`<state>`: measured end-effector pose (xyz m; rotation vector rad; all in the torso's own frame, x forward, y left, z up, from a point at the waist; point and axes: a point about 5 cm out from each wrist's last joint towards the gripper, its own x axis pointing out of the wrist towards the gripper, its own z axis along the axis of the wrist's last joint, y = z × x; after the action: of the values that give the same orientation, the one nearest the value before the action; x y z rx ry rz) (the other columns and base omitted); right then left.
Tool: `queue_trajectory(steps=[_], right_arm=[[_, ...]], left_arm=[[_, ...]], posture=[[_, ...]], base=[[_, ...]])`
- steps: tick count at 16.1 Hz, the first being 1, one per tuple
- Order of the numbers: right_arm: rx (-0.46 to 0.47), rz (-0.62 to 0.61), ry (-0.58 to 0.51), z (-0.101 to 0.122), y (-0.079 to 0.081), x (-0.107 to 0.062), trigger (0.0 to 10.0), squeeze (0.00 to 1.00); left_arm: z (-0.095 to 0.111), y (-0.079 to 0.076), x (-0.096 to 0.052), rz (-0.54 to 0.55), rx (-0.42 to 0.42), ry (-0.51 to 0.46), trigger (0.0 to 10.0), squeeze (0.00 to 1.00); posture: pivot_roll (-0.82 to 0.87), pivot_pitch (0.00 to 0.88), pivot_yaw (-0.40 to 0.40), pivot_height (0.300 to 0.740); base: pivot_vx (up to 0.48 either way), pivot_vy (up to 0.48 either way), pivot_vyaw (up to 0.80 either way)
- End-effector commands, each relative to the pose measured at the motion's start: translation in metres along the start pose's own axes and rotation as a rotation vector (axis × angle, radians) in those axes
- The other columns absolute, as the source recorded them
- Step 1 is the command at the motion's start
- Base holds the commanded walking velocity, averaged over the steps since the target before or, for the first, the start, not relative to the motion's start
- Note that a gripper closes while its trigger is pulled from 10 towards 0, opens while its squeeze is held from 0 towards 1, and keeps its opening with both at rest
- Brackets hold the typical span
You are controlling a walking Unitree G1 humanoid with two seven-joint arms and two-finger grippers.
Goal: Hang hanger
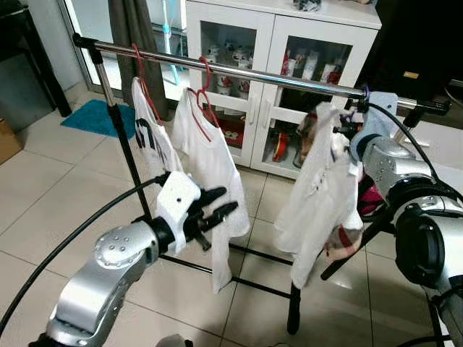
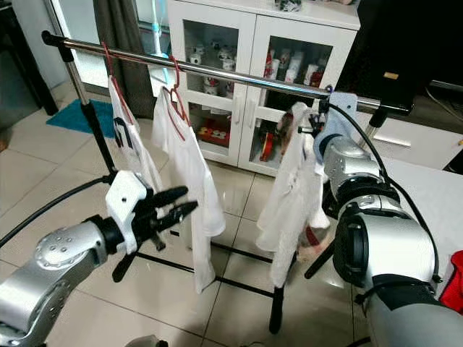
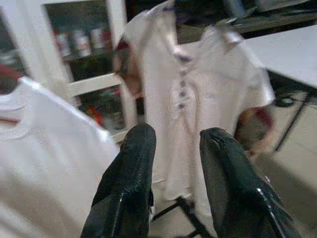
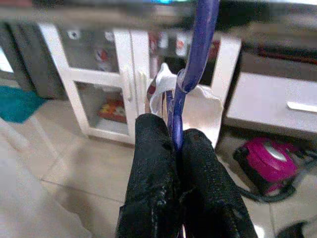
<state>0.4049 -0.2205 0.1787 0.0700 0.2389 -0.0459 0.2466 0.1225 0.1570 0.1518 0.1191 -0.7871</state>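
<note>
A white shirt (image 1: pixel 318 195) hangs from a purple hanger (image 4: pixel 190 74) near the right end of the metal rail (image 1: pixel 253 72). My right gripper (image 4: pixel 176 131) is shut on the hanger's neck, just below the hook, up by the rail (image 2: pixel 217 72). The hook (image 1: pixel 365 92) reaches the rail; whether it rests on it I cannot tell. Two other white shirts (image 1: pixel 210 166) hang on red hangers (image 1: pixel 206 94) further left. My left gripper (image 1: pixel 221 206) is open and holds nothing, low in front of the second shirt.
A white cabinet with glass doors (image 1: pixel 289 65) stands behind the rack. The rack's black base bars (image 1: pixel 253 285) cross the tiled floor. A teal mat (image 1: pixel 94 116) lies at the far left. A white table (image 2: pixel 427 195) and a pink appliance (image 4: pixel 270 158) are on the right.
</note>
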Motion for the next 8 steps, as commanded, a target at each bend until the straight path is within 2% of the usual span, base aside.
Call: queue_trajectory(steps=[1, 2, 4, 8], right_arm=[[0.037, 0.013, -0.104, 0.02, 0.0, -0.001, 0.0, 0.0], [0.058, 0.031, -0.157, 0.024, 0.002, -0.001, 0.0, 0.0], [0.119, 0.06, -0.192, 0.019, 0.006, -0.003, 0.0, 0.0], [0.132, 0.144, -0.277, 0.009, 0.016, -0.011, 0.0, 0.0]], left_arm=[[0.0, 0.006, 0.001, 0.055, 0.01, 0.004, 10.0, 0.0], [-0.001, 0.009, 0.003, 0.106, -0.007, -0.004, 10.0, 0.0], [-0.002, 0.012, 0.006, 0.182, -0.045, -0.045, 10.0, 0.0], [-0.007, 0.013, 0.005, 0.237, -0.111, -0.05, 10.0, 0.0]], posture=[[0.01, 0.0, -0.086, 0.71], [0.0, 0.0, -0.086, 0.71], [0.0, 0.0, -0.087, 0.71], [-0.02, 0.0, -0.074, 0.71]], base=[[0.0, 0.0, 0.0], [0.0, 0.0, 0.0], [0.0, 0.0, 0.0], [0.0, 0.0, 0.0]])
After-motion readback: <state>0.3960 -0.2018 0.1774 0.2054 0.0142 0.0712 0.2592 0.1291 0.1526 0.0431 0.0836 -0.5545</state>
